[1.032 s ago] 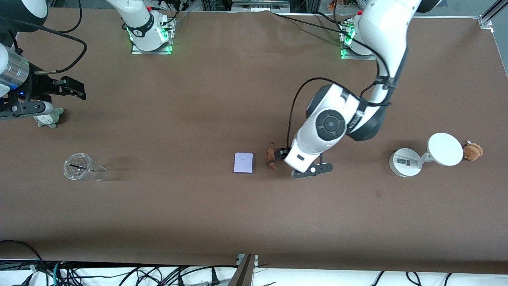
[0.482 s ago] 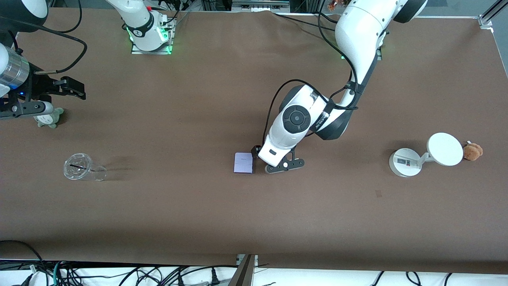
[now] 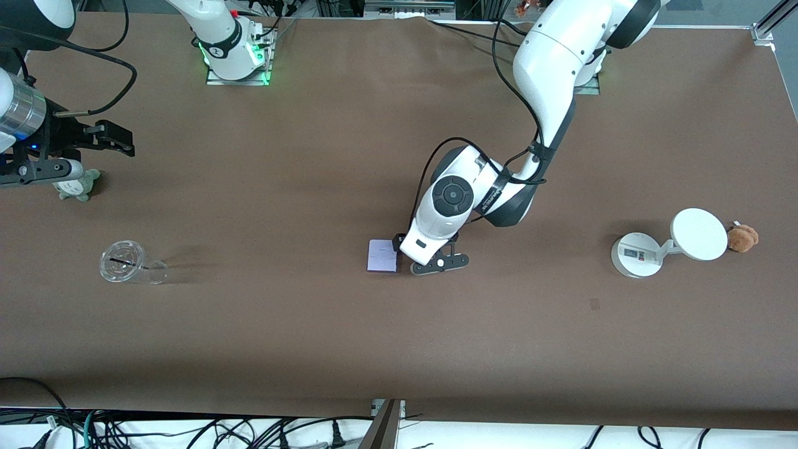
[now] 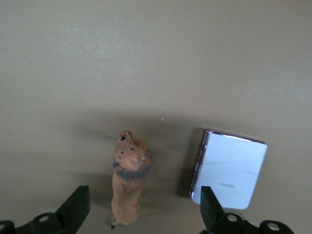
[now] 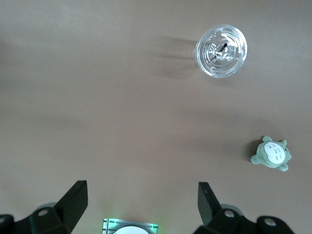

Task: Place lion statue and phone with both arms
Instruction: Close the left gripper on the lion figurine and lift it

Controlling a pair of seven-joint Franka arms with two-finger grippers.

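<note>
The lion statue (image 4: pixel 129 180), a slim brown figurine with a dark mane, rests on the table between the open fingers of my left gripper (image 4: pixel 144 212), which hangs just above it. In the front view the left hand (image 3: pixel 416 249) hides the lion. The phone (image 3: pixel 382 255), a flat pale lavender rectangle, lies right beside the lion toward the right arm's end of the table; in the left wrist view the phone (image 4: pixel 230 168) sits by one fingertip (image 4: pixel 210 209). My right gripper (image 3: pixel 115 138) waits open and empty in the air over the right arm's end of the table, also seen in its wrist view (image 5: pixel 141 204).
A clear plastic cup (image 3: pixel 128 265) lies near the right arm's end, also in the right wrist view (image 5: pixel 222 51). A green plush toy (image 3: pixel 78 184) sits under the right hand. A white round-based device (image 3: pixel 667 243) and a brown plush toy (image 3: pixel 742 237) stand near the left arm's end.
My left gripper has moved toward the right arm's end, from beside the lion to over it, so the hand now hides the lion in the front view. The right arm has not moved.
</note>
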